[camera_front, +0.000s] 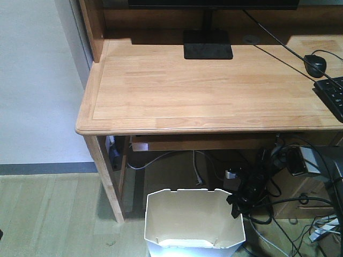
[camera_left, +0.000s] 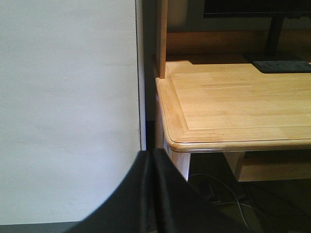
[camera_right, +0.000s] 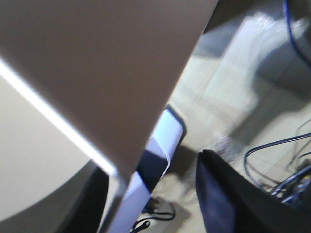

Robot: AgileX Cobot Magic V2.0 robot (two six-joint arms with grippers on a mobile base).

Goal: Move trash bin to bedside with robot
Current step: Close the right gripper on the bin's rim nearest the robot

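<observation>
- White trash bin [camera_front: 194, 225] stands by the counter [camera_front: 214, 91]; our right end effector [camera_right: 160, 199] straddles its rim, but we cannot judge the grip.
- Left end effector [camera_left: 153, 194] is closed, empty, and farther away.

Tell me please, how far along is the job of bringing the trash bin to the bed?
It is at an early stage. Done: nothing visible yet; the bin stands on the floor by the desk. In hand: the right fingers are close beside the bin's wall, but it is unclear whether they grip it. The left fingers are shut on nothing. Left: taking the bin to the bed, which no view shows.
</observation>
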